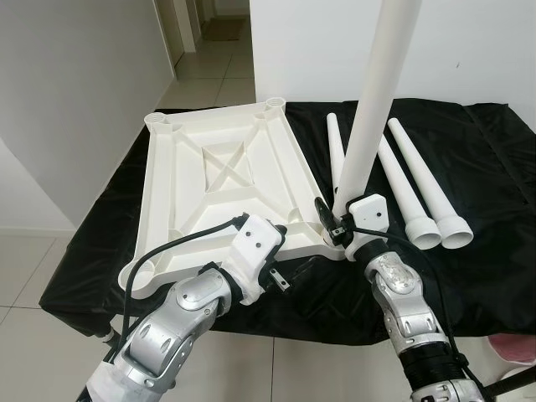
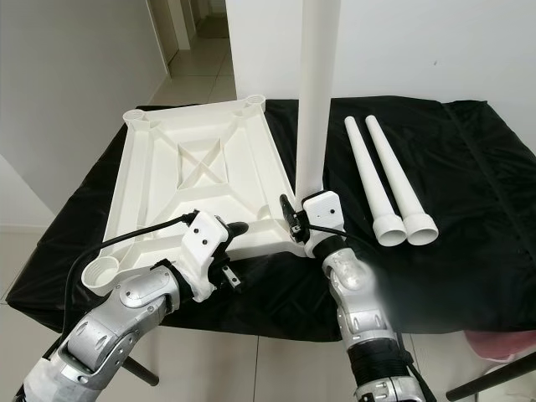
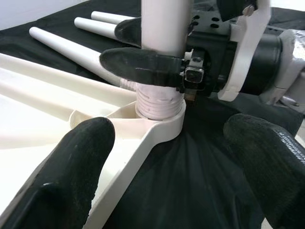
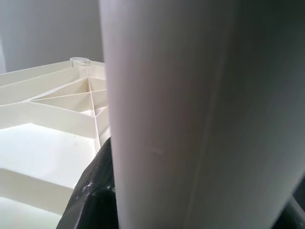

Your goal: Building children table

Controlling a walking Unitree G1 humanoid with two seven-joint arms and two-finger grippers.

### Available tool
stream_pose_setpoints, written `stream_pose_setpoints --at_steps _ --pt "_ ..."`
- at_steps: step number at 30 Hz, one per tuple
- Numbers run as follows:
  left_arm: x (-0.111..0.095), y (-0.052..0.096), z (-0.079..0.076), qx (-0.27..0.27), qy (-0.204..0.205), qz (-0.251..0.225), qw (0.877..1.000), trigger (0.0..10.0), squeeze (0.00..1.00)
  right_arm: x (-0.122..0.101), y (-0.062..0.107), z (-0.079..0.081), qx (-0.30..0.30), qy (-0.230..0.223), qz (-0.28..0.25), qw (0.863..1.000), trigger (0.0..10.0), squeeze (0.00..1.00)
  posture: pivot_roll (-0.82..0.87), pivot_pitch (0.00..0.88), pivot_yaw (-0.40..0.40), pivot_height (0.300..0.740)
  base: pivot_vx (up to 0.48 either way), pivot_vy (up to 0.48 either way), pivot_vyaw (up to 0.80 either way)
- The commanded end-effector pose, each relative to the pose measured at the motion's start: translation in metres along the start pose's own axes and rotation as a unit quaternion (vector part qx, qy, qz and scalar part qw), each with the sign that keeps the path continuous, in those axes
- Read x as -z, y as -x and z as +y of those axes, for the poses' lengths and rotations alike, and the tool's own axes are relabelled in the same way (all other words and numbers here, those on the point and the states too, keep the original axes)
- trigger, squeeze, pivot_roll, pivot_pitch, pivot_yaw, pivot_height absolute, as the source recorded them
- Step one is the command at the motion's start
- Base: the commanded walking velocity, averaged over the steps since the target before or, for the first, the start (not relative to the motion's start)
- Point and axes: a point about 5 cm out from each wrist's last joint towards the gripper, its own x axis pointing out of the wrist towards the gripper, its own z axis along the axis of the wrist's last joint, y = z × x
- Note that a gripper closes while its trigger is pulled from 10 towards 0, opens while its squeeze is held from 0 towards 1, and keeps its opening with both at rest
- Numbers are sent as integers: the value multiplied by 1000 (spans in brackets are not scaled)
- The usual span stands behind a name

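The white table top (image 1: pixel 218 176) lies upside down on the black-covered table (image 1: pixel 477 251). A long white leg (image 1: pixel 368 109) stands upright, its threaded end (image 3: pixel 155 98) set in the near right corner socket (image 3: pixel 164 119). My right gripper (image 1: pixel 331 219) is shut on this leg just above the socket, one finger (image 3: pixel 143 62) wrapping its front. My left gripper (image 3: pixel 176 157) is open, low at the near edge of the top, facing that corner with nothing between its fingers. Three loose legs (image 1: pixel 402 188) lie on the cloth to the right.
Empty sockets sit at the far left (image 1: pixel 159 120), far right (image 1: pixel 274 103) and near left (image 1: pixel 138 272) corners. A white wall stands behind the table, a corridor opens at the back left, and a pink object (image 1: pixel 511 347) lies on the floor at the lower right.
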Motion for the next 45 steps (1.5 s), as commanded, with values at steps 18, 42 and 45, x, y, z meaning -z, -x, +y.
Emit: stream_pose_setpoints --at_steps 18,42,45 --pt "-1 1 -4 17 -4 3 1000 10000 0 29 -5 8 -49 -74 89 992 10000 0 -42 39 55 740 0 0 0" --pt "-3 1 -2 14 -6 1 1000 10000 0 35 -2 16 -30 -99 98 990 10000 0 -43 42 55 740 0 0 0" --pt "-3 1 -1 12 -6 1 1000 10000 0 36 0 16 -18 -102 97 990 10000 0 -43 44 55 740 0 0 0"
